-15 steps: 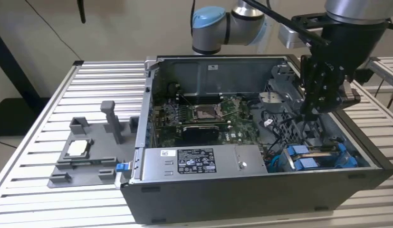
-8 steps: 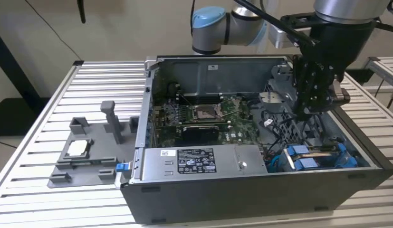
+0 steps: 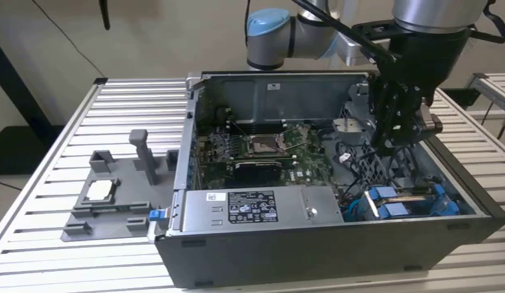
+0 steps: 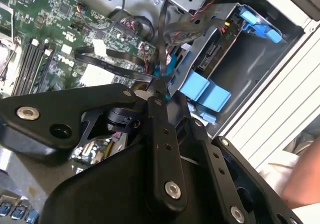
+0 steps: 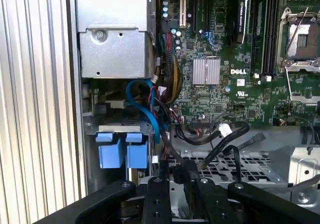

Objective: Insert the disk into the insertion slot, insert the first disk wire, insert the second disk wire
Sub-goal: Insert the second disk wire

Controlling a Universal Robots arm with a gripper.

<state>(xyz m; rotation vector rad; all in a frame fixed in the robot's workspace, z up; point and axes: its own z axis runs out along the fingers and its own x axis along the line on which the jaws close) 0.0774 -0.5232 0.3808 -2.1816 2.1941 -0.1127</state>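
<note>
- Gripper (image 3: pixel 391 146) hangs inside the open computer case (image 3: pixel 472 201), over the far part of its side on the exterior view's right; in both wrist views its black fingers (image 4: pixel 159 129) are drawn together on a thin black wire (image 4: pixel 161 59), which runs up out of the tips.
- In the first wrist view the gripper (image 5: pixel 178 165) sits above a perforated grey metal plate (image 5: pixel 250 166); the black wire (image 5: pixel 176 176) is pinched between the two fingers.
- Disk (image 3: pixel 392 204), in its blue carrier, is seated in the insertion slot (image 3: pixel 354 210) at the case's near corner on the exterior view's right; the two blue tabs (image 5: pixel 122 151) stand at the mouth of the bay.
- In the second wrist view the disk (image 4: pixel 206 92) lies just beside the fingertips, with the grey cage wall around it; whether any wire is plugged into it I cannot tell.
- Silver power-supply box (image 3: pixel 252 207) lies along the case's near edge, next to the slot.
- Green motherboard (image 3: pixel 261 152) fills the case floor behind the box.
- Case rests on a slatted table (image 3: pixel 40 256); a grey fixture (image 3: pixel 113 195) sits beside it on the exterior view's left.
</note>
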